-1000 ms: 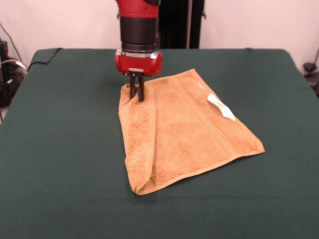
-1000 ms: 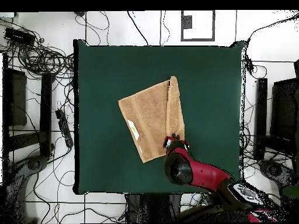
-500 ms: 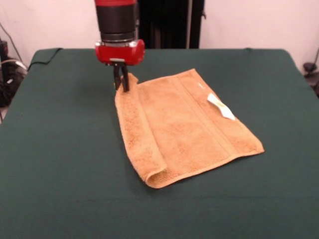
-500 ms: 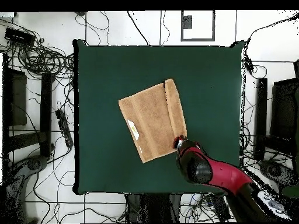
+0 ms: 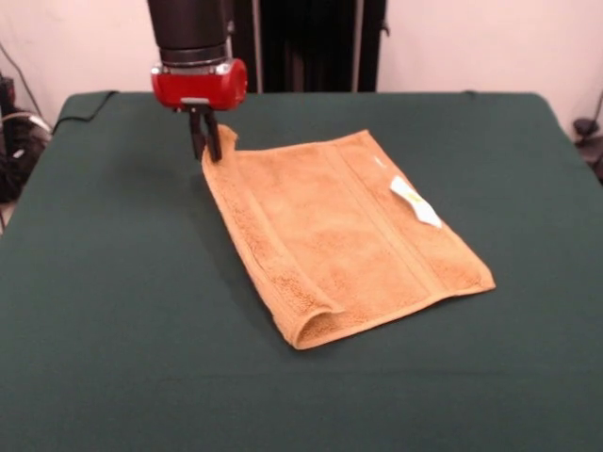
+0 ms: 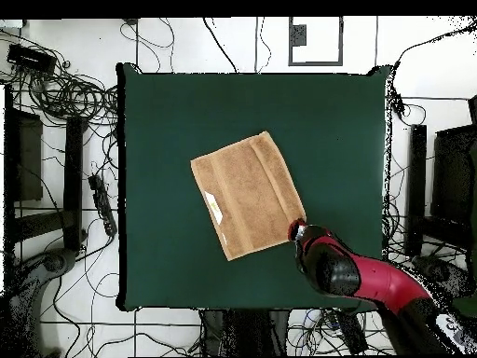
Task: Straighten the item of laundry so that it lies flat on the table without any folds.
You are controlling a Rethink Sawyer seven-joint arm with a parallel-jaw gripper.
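The item of laundry (image 5: 344, 231) is a golden-orange towel with a white tag (image 5: 415, 201), lying mostly spread on the green table (image 5: 113, 282). My gripper (image 5: 205, 147) is shut on the towel's far left corner, which is lifted slightly off the cloth. A fold remains along the towel's left side. From overhead, the towel (image 6: 247, 194) looks nearly rectangular, with the gripper (image 6: 297, 227) at its lower right corner and the red arm (image 6: 373, 284) behind it.
Cables (image 6: 65, 93) and equipment lie on the floor around the table (image 6: 168, 112). The table's edges run near the frame borders in the front view.
My gripper has dragged the held corner outward, leftwards in the front view. The folded-over left strip of the towel remains, with a curl at the near corner.
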